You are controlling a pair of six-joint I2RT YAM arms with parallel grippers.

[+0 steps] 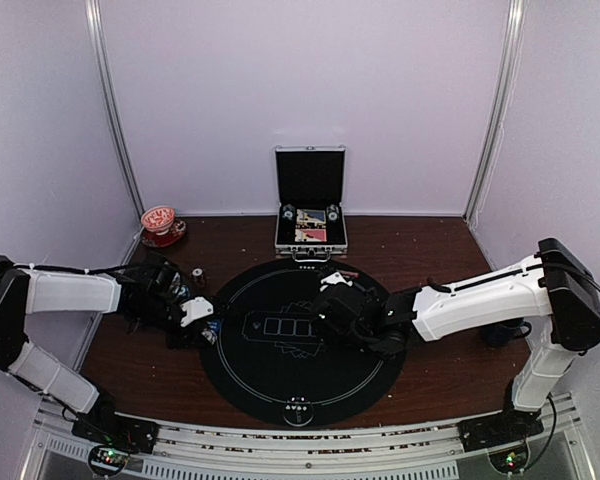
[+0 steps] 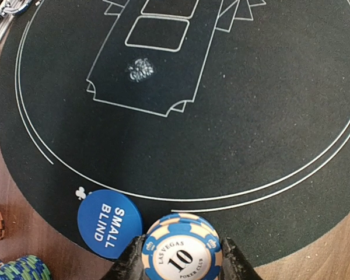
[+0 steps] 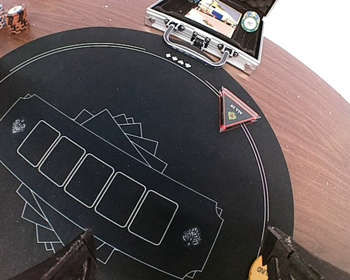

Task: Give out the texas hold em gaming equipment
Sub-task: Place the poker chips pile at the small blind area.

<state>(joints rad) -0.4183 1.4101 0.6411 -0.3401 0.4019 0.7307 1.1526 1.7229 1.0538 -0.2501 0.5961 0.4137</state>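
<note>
My left gripper point(image 2: 182, 261) is shut on a short stack of blue-and-cream poker chips point(image 2: 182, 248) marked 10, at the left edge of the round black mat point(image 2: 233, 116). A blue SMALL BLIND disc point(image 2: 109, 223) lies flat just left of them. More chip stacks point(image 2: 17, 269) stand on the wood further left. My right gripper point(image 3: 181, 259) hangs open over the mat's printed card boxes, with nothing between its fingers. An orange disc point(image 3: 258, 269) lies by its right finger. From above, the left gripper point(image 1: 202, 325) is at the mat's left rim and the right gripper point(image 1: 332, 308) is near its centre.
The open silver case point(image 1: 310, 205) stands at the back with cards and chips point(image 3: 251, 21) in it. A red triangular marker point(image 3: 236, 111) lies on the mat near it. A red cup on a saucer point(image 1: 160, 222) sits back left. Printed suit symbols sit at the mat's near edge.
</note>
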